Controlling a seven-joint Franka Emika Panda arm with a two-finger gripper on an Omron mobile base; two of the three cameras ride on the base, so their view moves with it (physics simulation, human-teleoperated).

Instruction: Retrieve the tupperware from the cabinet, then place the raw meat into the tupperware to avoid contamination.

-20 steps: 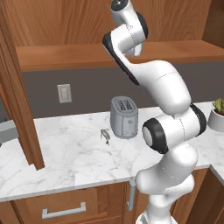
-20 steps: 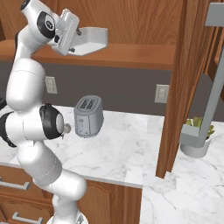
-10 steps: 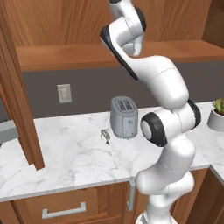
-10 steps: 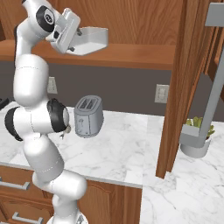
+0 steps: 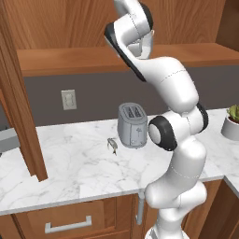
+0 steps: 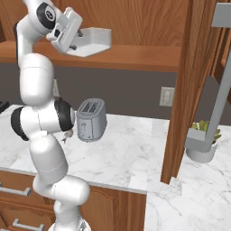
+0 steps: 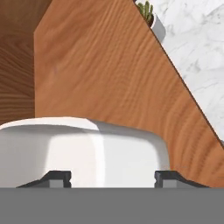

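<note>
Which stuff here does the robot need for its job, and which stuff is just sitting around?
For the job:
tupperware, on the cabinet shelf
raw meat, on the counter
cabinet

Just sitting around:
toaster
potted plant
wall outlet

A home kitchen: below the raised gripper (image 6: 83, 39) a white marble table (image 5: 93, 172) carries a silver toaster (image 5: 131, 125), with wooden drawers (image 5: 65, 221) beneath, wall sockets (image 5: 68, 99) behind, and a potted plant (image 6: 202, 144) far right.
</note>
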